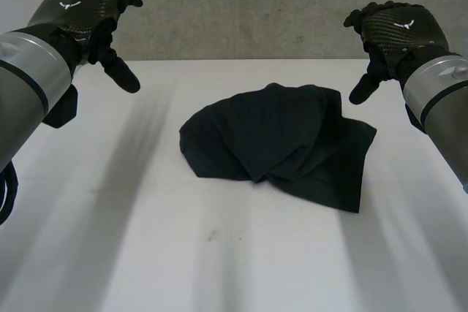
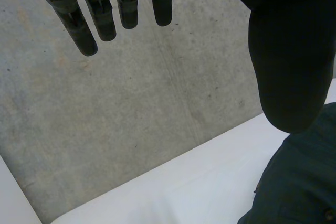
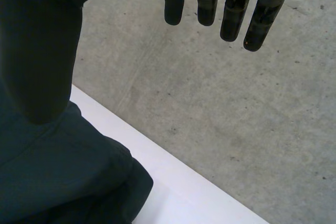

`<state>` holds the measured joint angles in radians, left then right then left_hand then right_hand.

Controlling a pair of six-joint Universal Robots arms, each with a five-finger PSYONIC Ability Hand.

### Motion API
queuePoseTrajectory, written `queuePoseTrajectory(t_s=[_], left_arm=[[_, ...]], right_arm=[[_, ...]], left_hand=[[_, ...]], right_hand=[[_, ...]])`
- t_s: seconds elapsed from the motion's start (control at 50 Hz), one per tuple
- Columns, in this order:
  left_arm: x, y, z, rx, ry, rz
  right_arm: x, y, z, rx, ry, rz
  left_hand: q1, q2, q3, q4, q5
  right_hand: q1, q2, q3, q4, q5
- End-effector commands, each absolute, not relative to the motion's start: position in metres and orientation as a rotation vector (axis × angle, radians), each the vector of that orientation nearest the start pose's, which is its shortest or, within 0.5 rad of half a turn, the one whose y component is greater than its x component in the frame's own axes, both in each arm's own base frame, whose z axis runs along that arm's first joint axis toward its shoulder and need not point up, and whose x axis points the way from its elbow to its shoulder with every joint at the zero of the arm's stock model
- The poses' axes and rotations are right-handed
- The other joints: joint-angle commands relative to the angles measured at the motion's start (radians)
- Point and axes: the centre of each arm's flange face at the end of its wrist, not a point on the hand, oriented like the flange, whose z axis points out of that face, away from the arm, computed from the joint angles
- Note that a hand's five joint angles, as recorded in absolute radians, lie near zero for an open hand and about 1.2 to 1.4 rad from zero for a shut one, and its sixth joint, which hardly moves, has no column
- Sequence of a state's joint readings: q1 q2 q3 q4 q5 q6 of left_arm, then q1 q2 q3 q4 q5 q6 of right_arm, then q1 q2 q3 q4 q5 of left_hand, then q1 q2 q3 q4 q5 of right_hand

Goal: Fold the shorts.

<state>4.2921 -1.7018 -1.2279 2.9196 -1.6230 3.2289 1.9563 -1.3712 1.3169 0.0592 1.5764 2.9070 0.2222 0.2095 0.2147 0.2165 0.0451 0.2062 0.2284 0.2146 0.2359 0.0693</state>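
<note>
Two hands raised, one at each side of dark shorts (image 1: 278,144), neither touching cloth. Shorts crumpled, not folded, lying mid-counter (image 1: 146,253) in loose mound, with flatter layer spreading out on robot's right side. Left hand (image 1: 80,9) hovers beyond shorts' left edge, well apart; fingers (image 2: 79,24) straight, released, grasping nothing. Right hand (image 1: 395,31) hovers beyond shorts' right edge; fingers (image 3: 231,14) likewise straight and empty. Grey concrete wall (image 1: 256,5) stands behind shorts, past counter's far edge.
</note>
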Motion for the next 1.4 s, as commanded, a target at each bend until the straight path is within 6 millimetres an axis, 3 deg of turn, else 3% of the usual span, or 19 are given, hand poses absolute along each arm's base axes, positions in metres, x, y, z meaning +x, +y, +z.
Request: queuePoseTrajectory(t_s=[0.02,0.16,0.3,0.42,0.48,0.52,0.54,0.64,0.72,0.74,0.82,0.86,0.92,1.04,1.16,1.26,1.34,1.36,1.4], left_arm=[[-0.258,-0.266,0.329,0.56,2.368,-2.283],[-0.277,-0.303,0.268,0.645,2.413,-2.185],[-0.304,-0.341,0.189,0.888,2.377,-2.139],[-0.322,-0.354,0.147,0.976,2.419,-2.101],[-0.329,-0.354,0.134,1.004,2.437,-2.083],[-0.33,-0.354,0.129,0.997,2.44,-2.072],[-0.329,-0.355,0.13,0.988,2.432,-2.075],[-0.314,-0.367,0.152,0.793,2.332,-2.081],[-0.282,-0.384,0.219,0.477,2.083,-2.187],[-0.263,-0.392,0.249,0.355,1.958,-2.244],[-0.231,-0.402,0.306,0.223,1.689,-2.375],[-0.231,-0.401,0.317,0.229,1.625,-2.418],[-0.25,-0.392,0.329,0.323,1.568,-2.53],[-0.289,-0.37,0.324,0.534,1.571,-2.639],[-0.378,-0.315,0.274,0.936,1.65,-2.757],[-0.426,-0.261,0.231,1.273,1.744,-2.759],[-0.447,-0.218,0.192,1.585,1.849,-2.689],[-0.447,-0.208,0.183,1.668,1.88,-2.644],[-0.444,-0.204,0.177,1.708,1.905,-2.607]], right_arm=[[0.257,-0.273,0.305,-0.742,2.06,-2.066],[0.249,-0.257,0.248,-1.062,2.065,-1.837],[0.225,-0.248,0.195,-1.063,2.153,-1.711],[0.221,-0.239,0.172,-1.072,2.159,-1.718],[0.22,-0.238,0.17,-1.067,2.156,-1.725],[0.22,-0.237,0.168,-1.065,2.161,-1.722],[0.218,-0.238,0.167,-1.06,2.167,-1.72],[0.217,-0.237,0.166,-1.057,2.173,-1.718],[0.218,-0.237,0.167,-1.06,2.166,-1.722],[0.218,-0.237,0.167,-1.062,2.166,-1.723],[0.218,-0.237,0.167,-1.06,2.166,-1.722],[0.219,-0.237,0.167,-1.064,2.165,-1.722],[0.219,-0.236,0.166,-1.065,2.166,-1.718],[0.218,-0.235,0.165,-1.064,2.17,-1.713],[0.216,-0.237,0.166,-1.05,2.184,-1.723],[0.212,-0.239,0.168,-1.025,2.217,-1.75],[0.208,-0.242,0.174,-0.994,2.239,-1.796],[0.206,-0.244,0.177,-0.982,2.245,-1.824],[0.202,-0.247,0.179,-0.96,2.257,-1.852]], left_hand=[[-0.044,-0.031,-0.036,-0.038,-0.041],[-0.029,-0.017,-0.022,-0.024,-0.027],[-0.003,0.01,0.005,0.003,0.0],[0.012,0.025,0.019,0.018,0.014],[0.26,0.273,0.268,0.266,0.263],[0.855,0.868,0.862,0.861,0.857],[1.122,1.135,1.129,1.128,1.124],[1.174,1.187,1.182,1.18,1.177],[1.174,1.187,1.182,1.18,1.177],[1.174,1.187,1.182,1.18,1.177],[1.174,1.187,1.182,1.18,1.177],[1.174,1.187,1.182,1.18,1.177],[1.174,1.187,1.182,1.18,1.177],[1.174,1.187,1.182,1.18,1.177],[1.174,1.187,1.182,1.18,1.177],[1.174,1.187,1.182,1.18,1.177],[0.762,0.774,0.769,0.767,0.764],[0.487,0.5,0.495,0.493,0.49],[0.321,0.334,0.328,0.327,0.323]], right_hand=[[-0.032,-0.054,-0.04,-0.061,-0.069],[-0.032,-0.054,-0.04,-0.061,-0.069],[-0.032,-0.054,-0.04,-0.061,-0.069],[-0.032,-0.054,-0.04,-0.061,-0.069],[-0.032,-0.054,-0.04,-0.061,-0.069],[-0.032,-0.054,-0.04,-0.061,-0.069],[-0.032,-0.054,-0.04,-0.061,-0.069],[-0.032,-0.054,-0.04,-0.061,-0.069],[-0.032,-0.054,-0.04,-0.061,-0.069],[-0.032,-0.054,-0.04,-0.061,-0.069],[-0.032,-0.054,-0.04,-0.061,-0.069],[-0.032,-0.054,-0.04,-0.061,-0.069],[-0.032,-0.054,-0.04,-0.061,-0.069],[-0.032,-0.054,-0.04,-0.061,-0.069],[-0.032,-0.054,-0.04,-0.061,-0.069],[-0.032,-0.054,-0.04,-0.061,-0.069],[-0.032,-0.054,-0.04,-0.061,-0.069],[-0.032,-0.054,-0.04,-0.061,-0.069],[-0.032,-0.054,-0.04,-0.061,-0.069]])
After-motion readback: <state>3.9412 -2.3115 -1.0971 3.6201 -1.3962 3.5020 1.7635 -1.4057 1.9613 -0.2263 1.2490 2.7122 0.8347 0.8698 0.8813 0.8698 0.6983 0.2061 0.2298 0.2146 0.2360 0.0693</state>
